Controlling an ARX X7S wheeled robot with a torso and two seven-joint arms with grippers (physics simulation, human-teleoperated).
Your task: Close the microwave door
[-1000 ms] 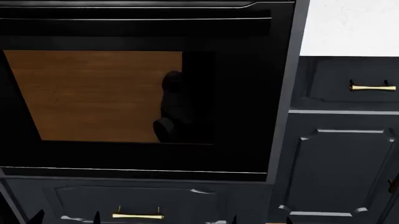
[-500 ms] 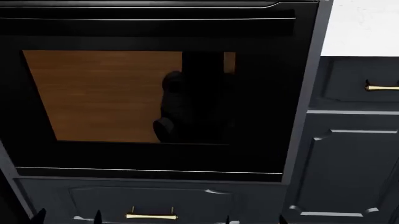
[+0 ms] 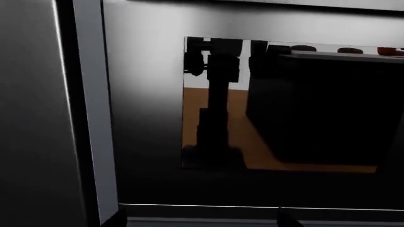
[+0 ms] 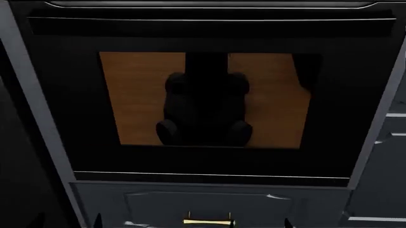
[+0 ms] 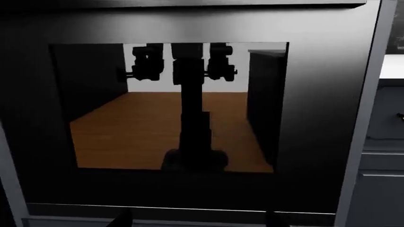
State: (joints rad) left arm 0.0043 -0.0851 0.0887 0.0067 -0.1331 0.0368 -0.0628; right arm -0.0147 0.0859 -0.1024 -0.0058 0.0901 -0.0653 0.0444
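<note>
The microwave door is out of view in every frame. A black oven-like front (image 4: pixel 203 161) with a reflective glass window (image 4: pixel 203 99) fills the head view, and my own dark reflection shows in the glass. The same window appears in the left wrist view (image 3: pixel 277 104) and the right wrist view (image 5: pixel 170 104). My left gripper (image 3: pixel 202 222) is open in front of the appliance's lower edge, only its dark fingertips (image 3: pixel 117 220) showing. My right gripper (image 5: pixel 198 222) is also open, fingertips (image 5: pixel 275 220) wide apart, holding nothing.
Below the black front sits a dark drawer with a gold handle (image 4: pixel 208 221). Dark cabinet fronts (image 5: pixel 382 118) stand to its right under a white countertop (image 5: pixel 392 66). A tall grey panel (image 3: pixel 31 118) borders the appliance on its left.
The black appliance has slid to the right in the head view and now sits centred. The right-hand cabinets and white countertop have mostly left that view.
</note>
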